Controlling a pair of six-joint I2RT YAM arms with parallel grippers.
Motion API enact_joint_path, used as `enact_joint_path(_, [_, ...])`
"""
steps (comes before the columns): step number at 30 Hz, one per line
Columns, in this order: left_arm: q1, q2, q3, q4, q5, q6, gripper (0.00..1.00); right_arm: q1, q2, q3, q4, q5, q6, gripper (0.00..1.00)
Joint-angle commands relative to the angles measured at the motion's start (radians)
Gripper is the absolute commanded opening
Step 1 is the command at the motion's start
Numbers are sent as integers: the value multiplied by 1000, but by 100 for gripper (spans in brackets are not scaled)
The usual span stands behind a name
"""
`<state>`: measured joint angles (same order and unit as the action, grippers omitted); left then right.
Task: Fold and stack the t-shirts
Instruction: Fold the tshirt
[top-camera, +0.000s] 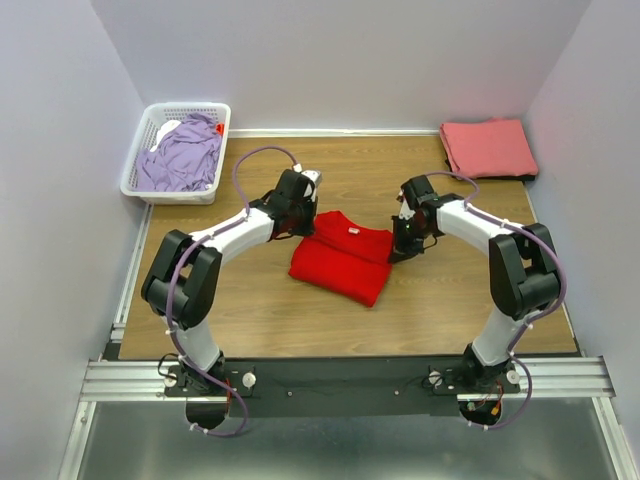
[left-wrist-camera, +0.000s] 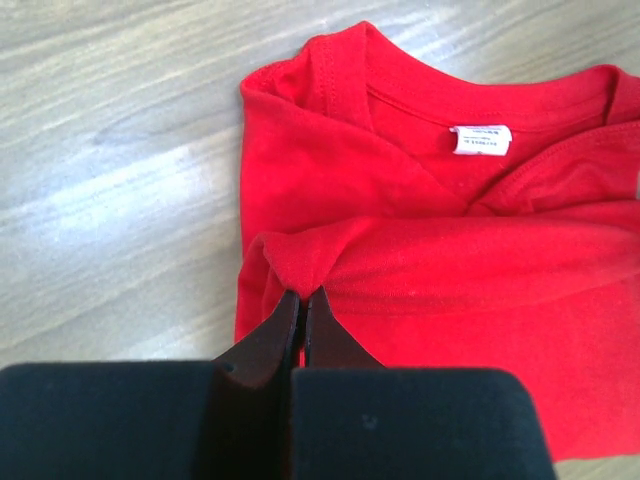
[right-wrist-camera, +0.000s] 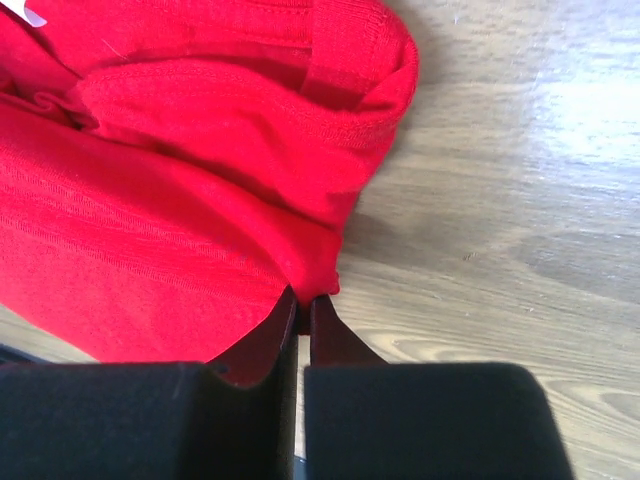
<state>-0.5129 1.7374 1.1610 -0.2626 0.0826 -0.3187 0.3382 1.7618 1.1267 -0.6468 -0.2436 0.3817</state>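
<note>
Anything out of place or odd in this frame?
Nothing spilled or damaged. The red t-shirt lies askew to the table edge, one fold bunched up. The lavender t-shirt sits crumpled in the white lattice basket, not yet folded.

a red t-shirt (top-camera: 342, 256) of soft, matt knit cloth, with fine ribbing at the collar and stitched hems. inside its neck is a small white neck tag (left-wrist-camera: 480, 139), smooth with faint print. the table (top-camera: 450, 300) is smooth wood-grain board with a soft sheen where light falls. a lavender t-shirt (top-camera: 185, 155) and a salmon-pink t-shirt (top-camera: 490, 148) are matt cloth too. the basket (top-camera: 137, 165) is white plastic lattice, slightly glossy. the rail (top-camera: 120, 380) is bare, pale grooved metal.
</note>
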Motion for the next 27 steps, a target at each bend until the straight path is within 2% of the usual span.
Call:
enact_joint_path(1, [42, 19, -38, 89, -73, 3, 0, -15, -25, 36, -27, 101, -9, 10])
enact_joint_path(7, [63, 47, -96, 146, -61, -33, 0, -15, -68, 107, -16, 116, -7, 6])
enact_joint_path(12, [65, 91, -89, 154, -58, -39, 0, -15, -50, 79, 58, 132, 5, 7])
enact_joint_path(18, [67, 82, -93, 154, -58, -54, 2, -16, -28, 58, 118, 178, 32, 31])
enact_joint_path(20, [67, 61, -89, 154, -61, -59, 9, -16, -51, 65, 118, 194, 39, 39])
enact_joint_path(24, [68, -15, -77, 155, -63, -63, 56, -15, -136, 59, 121, 202, 29, 47])
enact_joint_path(26, [67, -60, -78, 154, -44, -69, 68, -8, -195, 38, 146, 176, 23, 47])
enact_joint_path(27, [67, -81, -81, 157, -38, -72, 69, -8, -212, 27, 162, 158, 19, 47])
